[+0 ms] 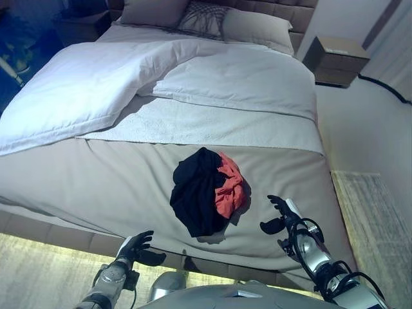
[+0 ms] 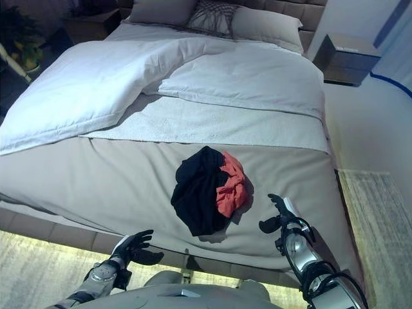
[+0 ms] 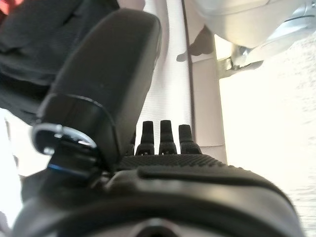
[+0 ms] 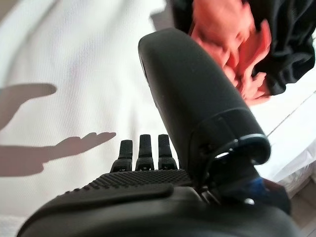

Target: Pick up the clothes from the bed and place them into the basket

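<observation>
The right hand (image 1: pixel 283 215) hangs with loose fingers, holding nothing, just right of a black cloth (image 1: pixel 196 193) and an orange-red cloth (image 1: pixel 230 185) heaped together on the near part of the big bed with a grey cover (image 1: pixel 109 180). The left hand (image 1: pixel 136 248) is also loose and empty, at the bed's near edge above a pale rug (image 1: pixel 45 273). Far off lie a white folded duvet (image 1: pixel 96 84) and pillows (image 1: pixel 251 26), with a small bedside table (image 1: pixel 338 59) at the far right; only the right wrist view shows the orange-red cloth up close.

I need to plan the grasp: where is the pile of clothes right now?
In the eye views the pile of clothes lies on the grey bed cover near the foot edge, between the left hand and right hand, nearer the right.
</observation>
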